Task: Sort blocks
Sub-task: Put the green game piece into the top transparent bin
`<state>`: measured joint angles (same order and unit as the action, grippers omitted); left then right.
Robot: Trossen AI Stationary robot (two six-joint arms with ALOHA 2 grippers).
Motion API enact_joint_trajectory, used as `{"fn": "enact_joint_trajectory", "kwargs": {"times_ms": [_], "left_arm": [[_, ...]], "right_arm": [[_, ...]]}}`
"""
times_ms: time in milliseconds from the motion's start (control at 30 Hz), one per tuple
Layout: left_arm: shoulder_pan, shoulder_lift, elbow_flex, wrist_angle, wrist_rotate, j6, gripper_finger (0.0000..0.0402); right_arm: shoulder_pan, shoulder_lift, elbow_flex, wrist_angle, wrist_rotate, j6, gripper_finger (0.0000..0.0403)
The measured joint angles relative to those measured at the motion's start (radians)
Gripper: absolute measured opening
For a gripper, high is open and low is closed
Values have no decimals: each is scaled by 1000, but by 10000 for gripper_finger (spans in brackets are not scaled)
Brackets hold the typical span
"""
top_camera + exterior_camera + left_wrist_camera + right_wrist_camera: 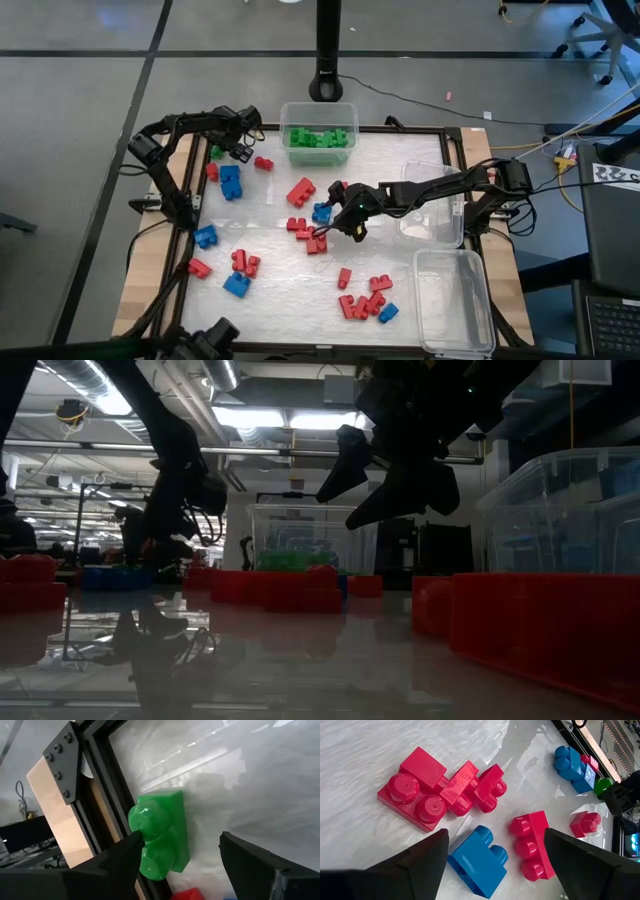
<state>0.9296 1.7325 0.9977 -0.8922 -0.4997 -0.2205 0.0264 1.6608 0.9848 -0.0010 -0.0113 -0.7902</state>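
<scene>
— Progress on the sort?

— Looks roughly a third done, judging by colour. Green blocks (320, 138) heaped in the far tub (318, 108) at the middle of the desk's (400, 165) back edge. Only one stray green block (162, 835) out on the desk, right against the black frame (107, 795) at the far left corner.

— And the left jaws?

— Down at that corner, part open, one finger on either side of the stray green block. Not closed on it yet.

— Reds and blues?

— None sorted, as far as can be seen. Two clear tubs on the right, the nearer-middle one (432, 215) and the front one (455, 300), with no block visible inside. Red blocks (362, 302) and blue blocks (230, 181) scattered loose: a cluster left of centre, a knot in the middle, another bunch toward the front right.

— Right jaws?

— Over the middle knot, wide apart and holding nothing, poised above a blue block (477, 862) that sits just beside a red three-stud piece (532, 845).

— So what remains?

— Probably the last green into its tub, then every red and every blue into the two clear tubs. Bulk of the work ahead.
</scene>
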Motion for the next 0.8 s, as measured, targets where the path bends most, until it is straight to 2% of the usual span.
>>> {"fn": "enact_joint_trajectory", "kwargs": {"times_ms": [133, 400, 633, 800], "left_arm": [[-19, -14, -1, -1, 25, 8, 248], [-75, -116, -5, 5, 159, 10, 248], [-53, -167, -5, 11, 54, 6, 248], [13, -144, -15, 21, 94, 11, 248]], "right_arm": [[0, 0, 0, 0, 0, 0, 324], [-1, 0, 0, 1, 0, 0, 324], [-1, 0, 0, 3, 0, 0, 324], [0, 0, 0, 3, 0, 0, 324]]}}
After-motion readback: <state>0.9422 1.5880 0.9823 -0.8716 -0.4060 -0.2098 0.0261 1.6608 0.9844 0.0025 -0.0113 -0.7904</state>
